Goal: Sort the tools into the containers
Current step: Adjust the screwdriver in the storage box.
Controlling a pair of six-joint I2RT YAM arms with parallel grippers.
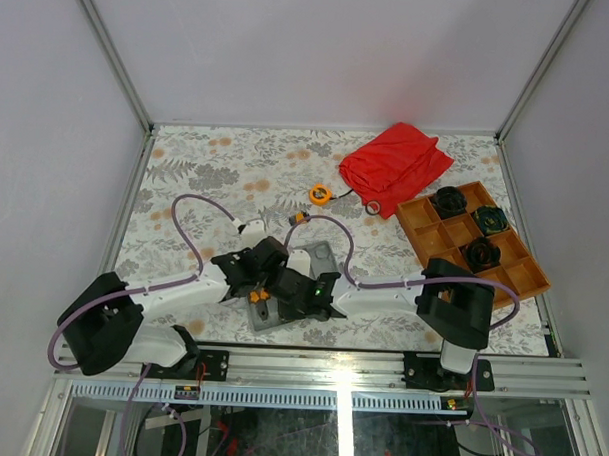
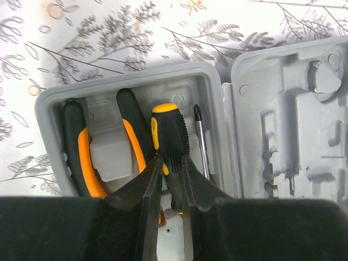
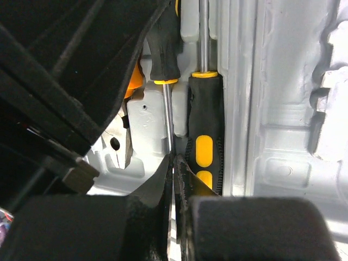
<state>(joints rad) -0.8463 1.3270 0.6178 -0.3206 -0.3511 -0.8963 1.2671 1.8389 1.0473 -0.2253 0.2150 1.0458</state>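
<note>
An open grey case (image 1: 321,257) lies at the near middle of the table, with both grippers over it. In the left wrist view its left tray (image 2: 49,103) holds orange-handled pliers (image 2: 82,157), and a thin screwdriver shaft (image 2: 200,136) lies along its right wall. My left gripper (image 2: 171,157) is shut on the handle of a black-and-orange screwdriver (image 2: 169,130). My right gripper (image 3: 173,159) is shut on that screwdriver's metal shaft (image 3: 168,117), beside a second screwdriver (image 3: 204,136) lying in the tray. The right tray (image 2: 293,119) is empty. An orange tape measure (image 1: 320,195) and a tiny orange-black piece (image 1: 298,219) lie beyond the case.
A red cloth (image 1: 395,166) lies at the back right. An orange-brown divided tray (image 1: 425,217) with black round parts stands at the right. The two arms (image 1: 182,289) cross close together over the case.
</note>
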